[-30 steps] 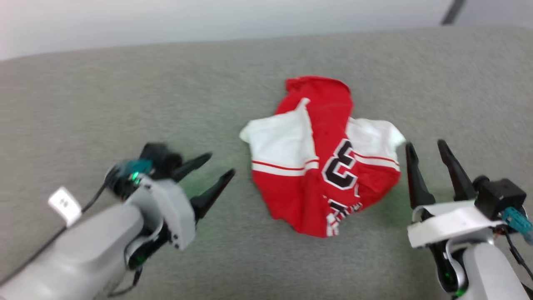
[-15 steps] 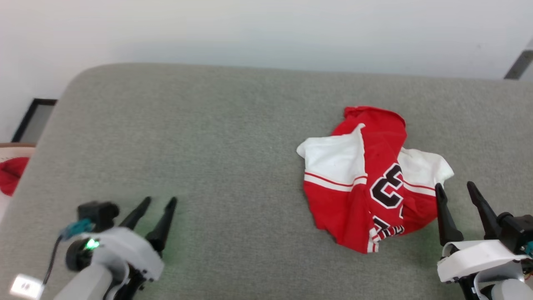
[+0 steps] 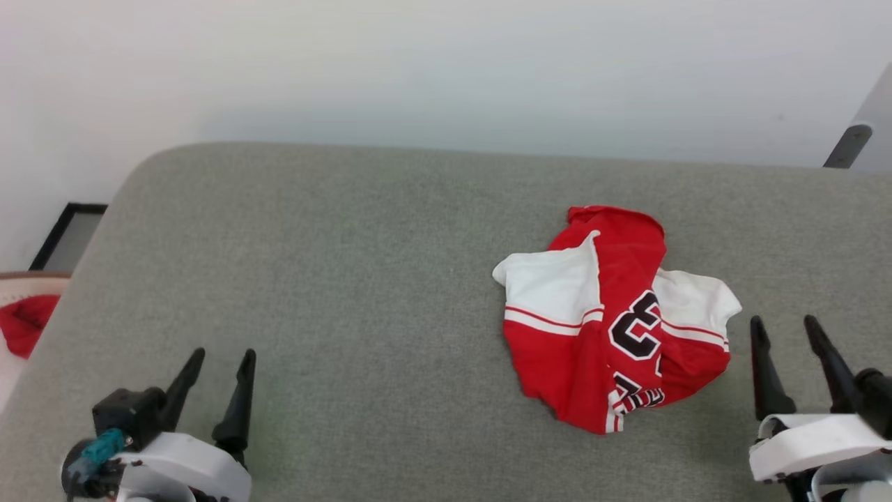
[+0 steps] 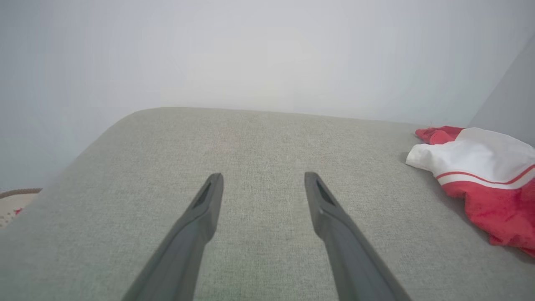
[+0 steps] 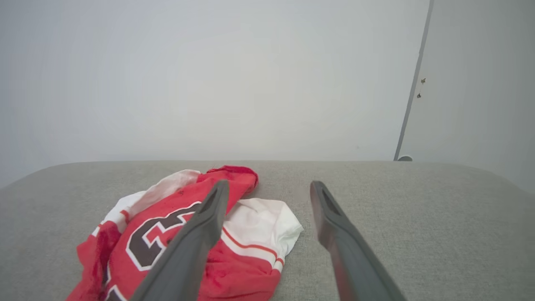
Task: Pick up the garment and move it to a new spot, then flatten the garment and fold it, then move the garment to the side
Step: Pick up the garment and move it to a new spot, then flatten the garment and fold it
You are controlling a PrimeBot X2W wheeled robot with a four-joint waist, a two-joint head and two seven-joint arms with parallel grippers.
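One crumpled red-and-white garment (image 3: 613, 321), numerals showing

- One garment (image 3: 557, 355), right of centre (crumpled, red and white).
- Two hands: left hand (image 3: 223, 354) near left, right hand (image 3: 784, 322) near right.
- Four dark fingers (image 3: 240, 401), two per hand.
- One grey worktop (image 3: 362, 279).
- One small red cloth (image 3: 24, 324), left edge.
- One dark frame (image 3: 66, 233), far left.

The garment (image 3: 613, 321) lies crumpled, its folds hiding all but one numeral. The left wrist view's right edge cuts it off. A red cloth (image 3: 24, 324) is cropped at the head view's left edge.
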